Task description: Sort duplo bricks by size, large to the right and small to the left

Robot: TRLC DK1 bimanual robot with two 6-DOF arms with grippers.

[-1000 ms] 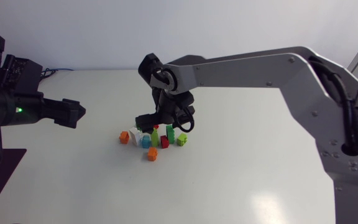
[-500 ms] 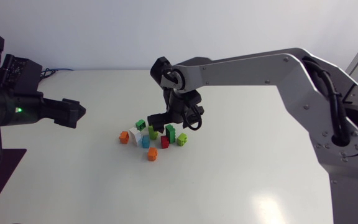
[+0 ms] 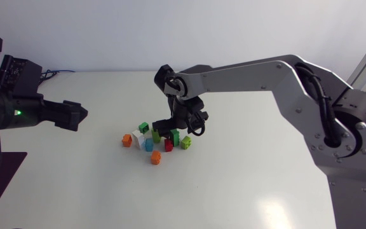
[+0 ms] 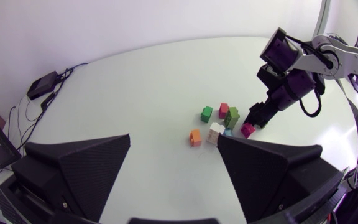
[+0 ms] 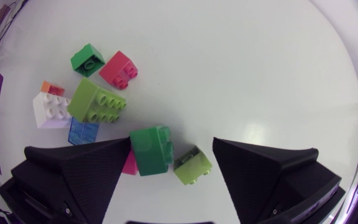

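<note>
Several duplo bricks lie clustered mid-table. My right gripper hangs low over the cluster's right part, open. Between its fingers stand a dark green brick and a small lime brick, with a red brick half hidden at one finger. Ahead of it lie a large lime brick, a white brick, a blue brick, a small green brick and a pink-red brick. My left gripper is held above the table left of the pile, open and empty.
One orange brick sits alone in front of the cluster, and another small orange brick at its left end. A black box with cables lies near the table's far edge.
My right gripper has moved right across the pile and now hangs over its right part, uncovering the small green brick. The left arm has kept still.
</note>
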